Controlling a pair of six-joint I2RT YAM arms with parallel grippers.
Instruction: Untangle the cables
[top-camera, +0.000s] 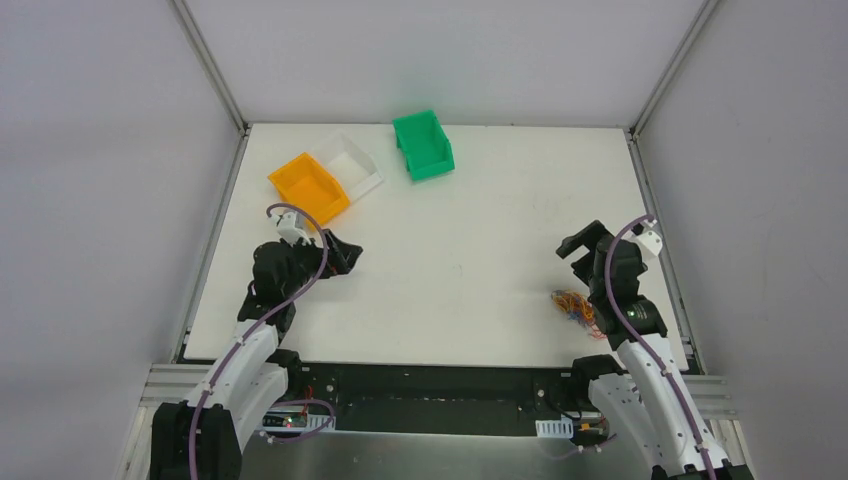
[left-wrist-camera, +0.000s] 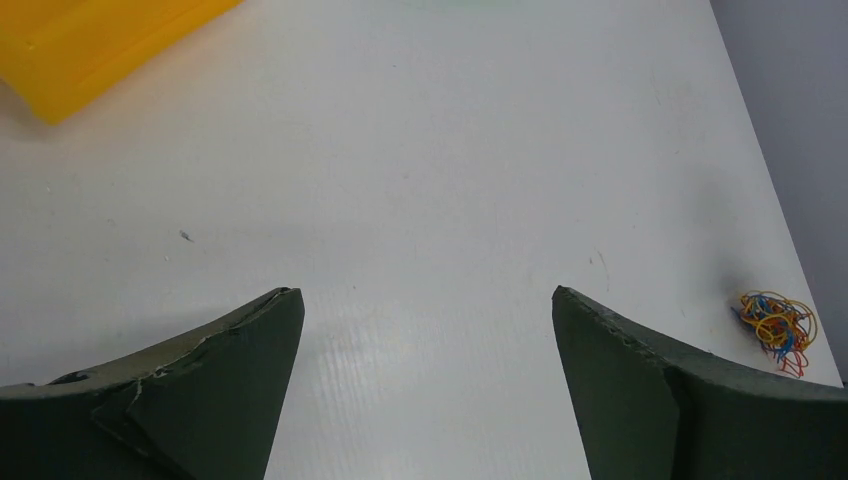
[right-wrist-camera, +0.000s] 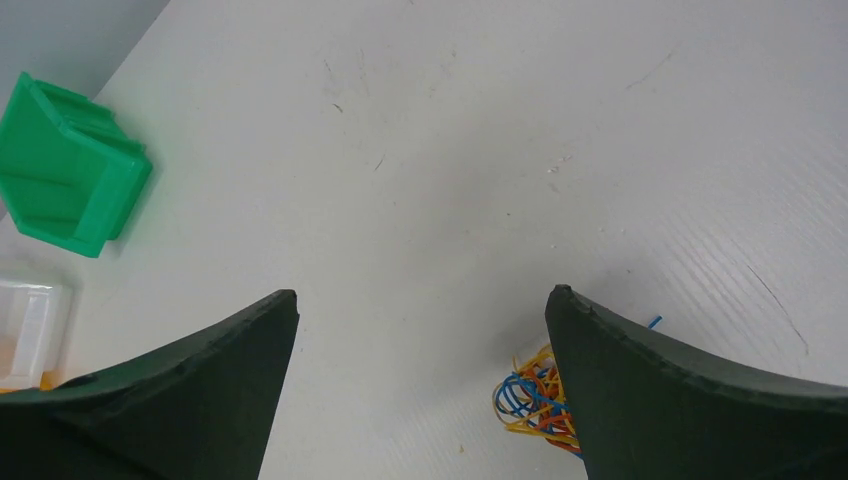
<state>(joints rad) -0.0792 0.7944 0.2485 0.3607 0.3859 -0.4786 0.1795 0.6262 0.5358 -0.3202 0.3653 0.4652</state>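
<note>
Orange, blue and yellow cables (top-camera: 573, 306) lay in one tangle beside your right gripper (right-wrist-camera: 420, 292), jaws apart, left gripper (left-wrist-camera: 428, 295) likewise spread, three bins (top-camera: 432, 165) beyond.

Left gripper (left-wrist-camera: 427, 296): jaws spread wide, nothing held. Right gripper (right-wrist-camera: 420, 295): jaws spread wide, nothing held.

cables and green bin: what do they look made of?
Cables: probably plastic-coated wire, possibly elastic; hair-thin, curly strands in solid orange, blue and yellow. Too small to tell the finish.
Green bin: rigid moulded plastic, slight sheen; uniform colour, crisp straight edges and rim.
</note>
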